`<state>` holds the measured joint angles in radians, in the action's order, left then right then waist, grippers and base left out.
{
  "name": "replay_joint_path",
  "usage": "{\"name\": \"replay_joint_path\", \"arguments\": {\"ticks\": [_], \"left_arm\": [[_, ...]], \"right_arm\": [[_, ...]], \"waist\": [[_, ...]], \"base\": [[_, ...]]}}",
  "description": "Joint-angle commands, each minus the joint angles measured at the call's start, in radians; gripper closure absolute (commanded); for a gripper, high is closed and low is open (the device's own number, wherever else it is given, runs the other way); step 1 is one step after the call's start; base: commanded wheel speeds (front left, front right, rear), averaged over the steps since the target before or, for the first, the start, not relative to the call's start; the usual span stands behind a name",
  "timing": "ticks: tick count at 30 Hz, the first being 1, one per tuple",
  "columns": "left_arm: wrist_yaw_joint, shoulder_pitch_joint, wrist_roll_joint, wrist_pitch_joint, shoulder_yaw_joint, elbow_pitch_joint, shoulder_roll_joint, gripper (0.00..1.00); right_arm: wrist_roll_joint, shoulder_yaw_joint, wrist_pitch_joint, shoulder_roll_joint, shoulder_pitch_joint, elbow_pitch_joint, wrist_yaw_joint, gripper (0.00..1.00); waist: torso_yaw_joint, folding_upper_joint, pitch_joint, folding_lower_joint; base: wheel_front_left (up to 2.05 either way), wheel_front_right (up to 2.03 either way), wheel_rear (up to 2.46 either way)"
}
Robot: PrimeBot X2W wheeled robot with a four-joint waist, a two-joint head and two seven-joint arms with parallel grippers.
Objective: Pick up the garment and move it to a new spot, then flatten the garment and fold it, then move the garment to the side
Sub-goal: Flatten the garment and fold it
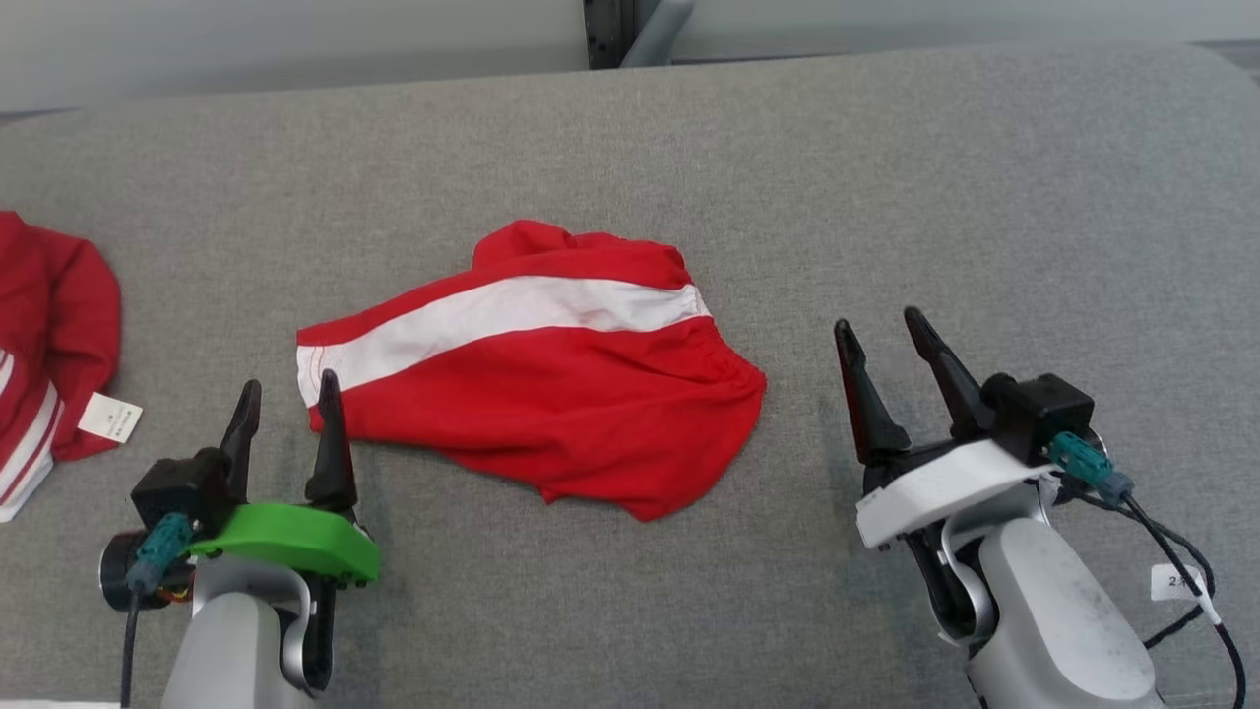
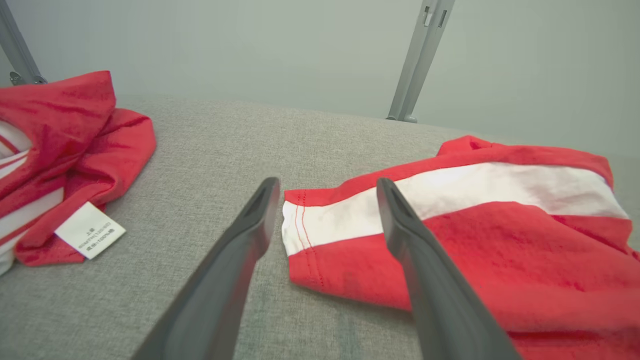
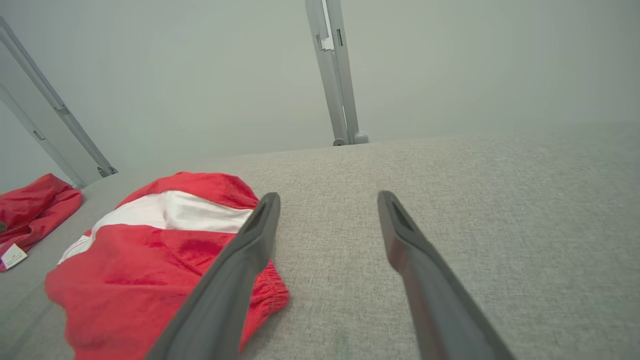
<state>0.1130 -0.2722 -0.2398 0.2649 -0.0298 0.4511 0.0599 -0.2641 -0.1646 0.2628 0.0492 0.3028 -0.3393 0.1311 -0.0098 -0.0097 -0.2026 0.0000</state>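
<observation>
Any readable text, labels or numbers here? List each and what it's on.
White care label on the left garment: several printed lines, too small and blurred to read.
White tag on the cable by the right wrist: "2", rest unreadable.
Middle garment: no text visible.

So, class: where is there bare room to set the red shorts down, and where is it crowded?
Widest bare patch: grey surface right of the red shorts, past the right gripper. Also the strip behind the shorts to the far edge. Crowded at left: the left gripper and a second red garment.
</observation>
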Motion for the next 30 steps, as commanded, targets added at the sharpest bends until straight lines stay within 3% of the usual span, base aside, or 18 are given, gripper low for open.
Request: {"name": "replay_joint_path", "arguments": {"ticks": [1,18,19,20,21,22,27,29,30], "left_arm": [[0.004,-0.039,0.001,-0.001,-0.002,0.031,0.01,0.0],[0.015,-0.226,0.004,-0.003,-0.019,0.296,0.048,0.0],[0.016,-0.229,0.005,-0.003,-0.015,0.306,0.049,0.04],[0.017,-0.231,0.005,-0.003,-0.011,0.316,0.047,0.21],[0.017,-0.234,0.007,-0.004,-0.004,0.329,0.047,0.31],[0.018,-0.236,0.003,-0.005,0.0,0.341,0.046,0.5],[0.018,-0.253,-0.017,-0.007,0.055,0.378,0.035,0.78],[0.019,-0.258,-0.031,-0.007,0.077,0.384,0.035,0.97],[0.019,-0.26,-0.038,-0.007,0.087,0.385,0.037,1.0]], "right_arm": [[-0.008,-0.01,0.003,0.004,0.025,-0.004,-0.001,0.0],[-0.019,-0.077,0.003,0.003,0.118,0.005,-0.001,0.0],[-0.02,-0.081,0.003,0.003,0.122,0.003,-0.001,0.0],[-0.02,-0.085,0.003,0.003,0.124,0.002,-0.001,0.0],[-0.02,-0.088,0.003,0.003,0.127,0.0,-0.001,0.0],[-0.021,-0.091,0.003,0.003,0.132,-0.003,-0.001,0.0],[-0.051,-0.135,0.003,0.003,0.173,-0.047,-0.001,0.0],[-0.074,-0.159,0.003,0.003,0.194,-0.073,-0.001,0.0],[-0.094,-0.173,0.003,0.003,0.203,-0.088,-0.001,0.0]], "waist": [[0.012,0.0097,-0.101,0.0],[-0.001,0.0097,-0.197,0.0],[-0.001,0.0097,-0.199,0.0],[0.0,0.0097,-0.199,0.0],[0.0,0.0097,-0.2,0.0],[0.001,0.0097,-0.201,0.0],[0.01,0.0097,-0.2,0.0],[0.016,0.0097,-0.2,0.0],[0.019,0.0097,-0.2,0.0]], "base": [[0.0,0.0,0.0],[0.0,0.0,0.0],[0.0,0.0,0.0],[0.0,0.0,0.0],[0.0,0.0,0.0],[0.0,0.0,0.0],[0.0,0.0,0.0],[0.0,0.0,0.0],[0.0,0.0,0.0]]}}
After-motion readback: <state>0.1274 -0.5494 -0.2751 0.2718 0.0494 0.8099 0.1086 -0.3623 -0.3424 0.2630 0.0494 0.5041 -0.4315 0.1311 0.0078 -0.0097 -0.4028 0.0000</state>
